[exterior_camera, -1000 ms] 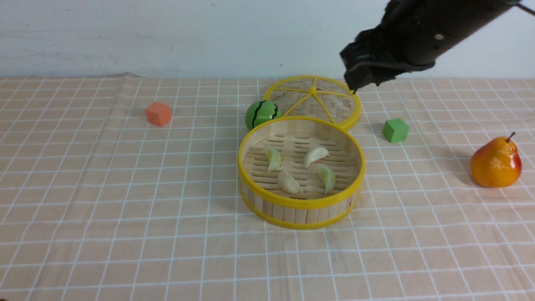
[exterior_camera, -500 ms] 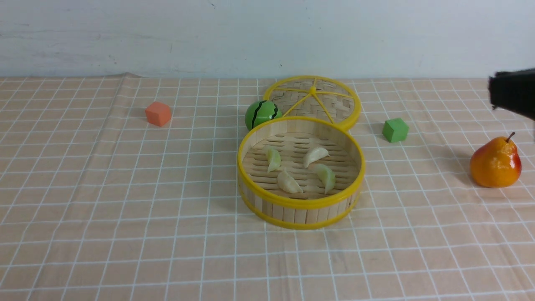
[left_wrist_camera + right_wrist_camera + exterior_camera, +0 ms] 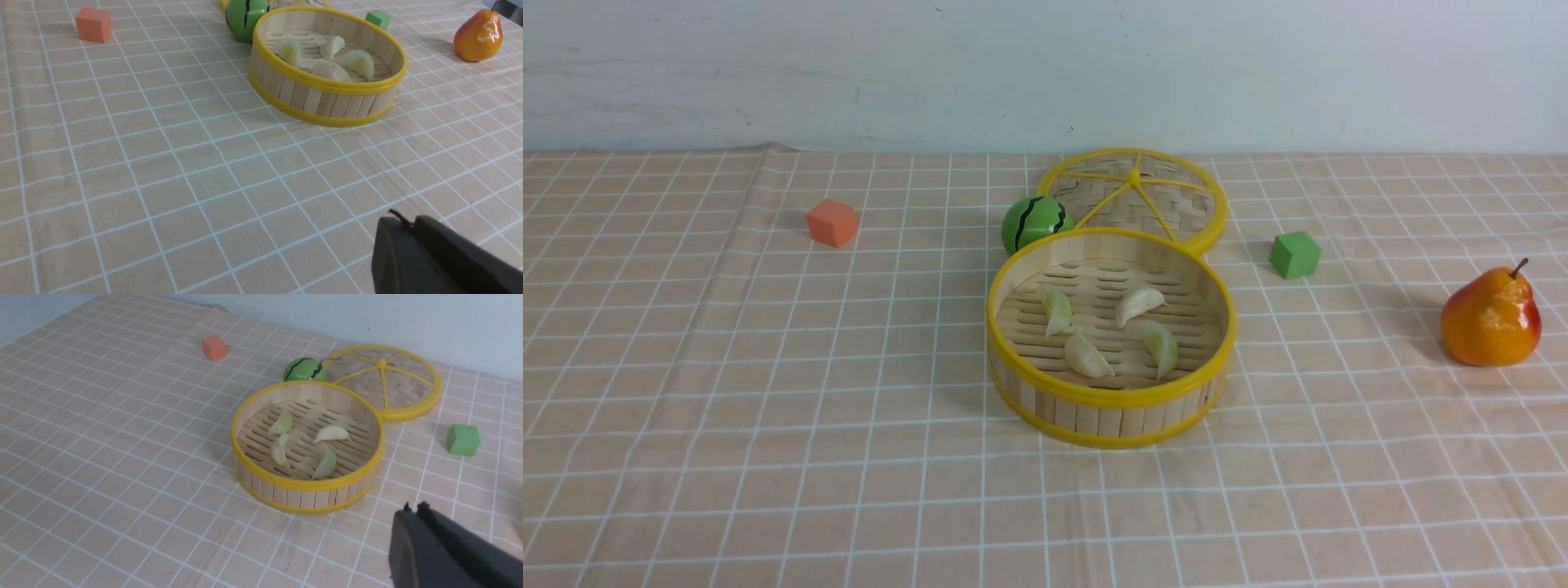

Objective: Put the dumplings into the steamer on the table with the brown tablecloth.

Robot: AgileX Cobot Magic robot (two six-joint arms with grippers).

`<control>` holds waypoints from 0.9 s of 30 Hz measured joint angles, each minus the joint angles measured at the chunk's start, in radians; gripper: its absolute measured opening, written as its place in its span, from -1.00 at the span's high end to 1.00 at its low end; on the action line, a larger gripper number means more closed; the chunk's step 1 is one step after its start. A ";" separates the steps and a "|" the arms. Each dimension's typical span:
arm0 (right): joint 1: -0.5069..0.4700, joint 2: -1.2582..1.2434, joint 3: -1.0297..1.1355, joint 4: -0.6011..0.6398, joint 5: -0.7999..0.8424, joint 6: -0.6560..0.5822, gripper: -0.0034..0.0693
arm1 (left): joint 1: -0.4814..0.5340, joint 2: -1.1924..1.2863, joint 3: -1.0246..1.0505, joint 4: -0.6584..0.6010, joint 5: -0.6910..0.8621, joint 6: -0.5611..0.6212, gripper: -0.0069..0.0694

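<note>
Left wrist view shows the left end effector (image 3: 408,221) above the brown tablecloth (image 3: 163,163), its dark fingers pressed together with nothing between them. Everything else lies well ahead of its tips on the surface (image 3: 686,490). An orange cube (image 3: 832,222) stands alone, farthest to the left. A green watermelon ball (image 3: 1033,222) sits against or just behind the steamer's far-left wall — I cannot tell which. Next is the steamer (image 3: 1111,404) itself, upright on the cloth. All four dumplings (image 3: 1086,355) lie inside it on the slatted bottom, apart from both end effectors. A flat woven lid (image 3: 1143,204) lies just behind the steamer, with a green cube (image 3: 1294,254) to its right and a pear (image 3: 1492,318) well apart beyond that. The right end effector (image 3: 412,507) — also closed on nothing — hovers over the cloth, with the steamer near, ahead of its tips and to their left.
</note>
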 joint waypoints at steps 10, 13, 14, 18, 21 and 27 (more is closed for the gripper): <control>0.000 -0.002 0.001 0.027 0.013 0.000 0.95 | 0.000 0.000 0.000 -0.001 0.000 0.000 0.72; 0.000 -0.003 0.038 0.050 -0.047 0.000 0.95 | 0.000 0.000 0.000 -0.001 0.000 0.000 0.72; 0.000 -0.003 0.048 0.052 -0.061 0.000 0.95 | 0.000 0.000 0.000 -0.001 0.000 0.000 0.72; -0.018 -0.091 0.242 0.050 -0.269 0.000 0.95 | 0.000 0.000 0.000 -0.001 0.000 0.000 0.72; -0.089 -0.212 0.415 0.025 -0.394 0.000 0.95 | 0.000 0.000 0.000 -0.001 0.000 0.000 0.72; -0.284 -0.437 0.671 -0.053 -0.466 0.015 0.95 | 0.000 0.000 0.000 -0.001 0.000 0.000 0.71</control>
